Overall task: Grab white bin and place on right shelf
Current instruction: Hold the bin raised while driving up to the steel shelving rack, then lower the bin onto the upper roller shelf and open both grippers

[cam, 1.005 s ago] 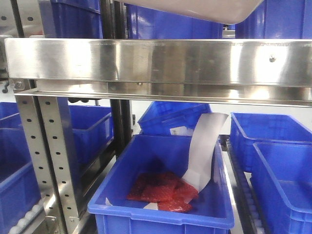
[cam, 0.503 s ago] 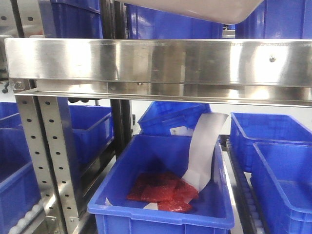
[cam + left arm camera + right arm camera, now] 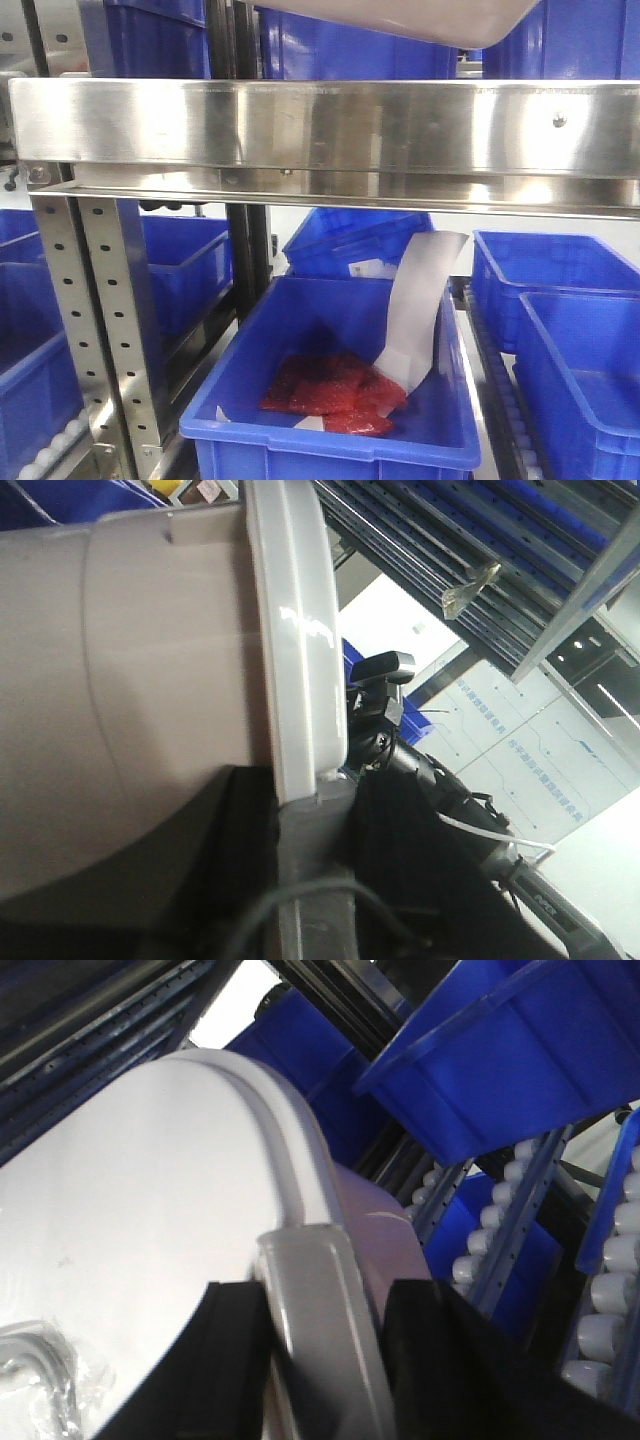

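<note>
Item: white bin (image 3: 400,18), a large lidded plastic tub, seen only as a pale underside at the top centre of the front view, above the shelf (image 3: 320,125) rail; whether it rests on the shelf is hidden. Holders: left gripper (image 3: 305,815), closed across the bin's rim at lower centre of its wrist view; right gripper (image 3: 320,1320), apparently clamped on the lid edge, though close blur leaves doubt. Handling: probably stiff, smooth and slippery; bulky, weight unknown. Best hold: the projecting rim at opposite ends, kept level.
</note>
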Controlling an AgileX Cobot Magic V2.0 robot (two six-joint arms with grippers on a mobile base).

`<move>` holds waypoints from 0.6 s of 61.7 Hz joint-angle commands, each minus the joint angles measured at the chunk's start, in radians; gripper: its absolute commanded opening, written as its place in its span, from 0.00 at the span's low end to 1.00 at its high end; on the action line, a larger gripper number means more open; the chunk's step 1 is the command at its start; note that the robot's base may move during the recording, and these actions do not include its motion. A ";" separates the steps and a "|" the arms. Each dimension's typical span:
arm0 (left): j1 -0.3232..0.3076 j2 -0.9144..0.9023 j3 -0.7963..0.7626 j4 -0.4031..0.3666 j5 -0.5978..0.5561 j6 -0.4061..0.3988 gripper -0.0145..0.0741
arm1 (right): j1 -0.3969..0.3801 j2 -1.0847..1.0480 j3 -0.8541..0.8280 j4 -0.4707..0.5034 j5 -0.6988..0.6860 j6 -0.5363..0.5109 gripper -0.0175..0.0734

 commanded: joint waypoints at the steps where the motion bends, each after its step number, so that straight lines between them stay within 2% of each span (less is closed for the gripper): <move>1: -0.045 -0.044 -0.031 -0.065 -0.013 0.013 0.03 | 0.044 -0.059 -0.042 0.140 0.274 0.005 0.25; 14: -0.045 -0.028 -0.031 0.060 -0.201 0.013 0.03 | 0.044 -0.055 -0.042 0.141 0.236 0.005 0.25; 31: -0.045 0.067 -0.031 0.057 -0.219 0.042 0.04 | 0.044 0.008 -0.042 0.140 0.244 0.005 0.26; 37: -0.045 0.085 -0.031 0.054 -0.243 0.070 0.14 | 0.044 0.023 -0.042 0.140 0.253 0.005 0.30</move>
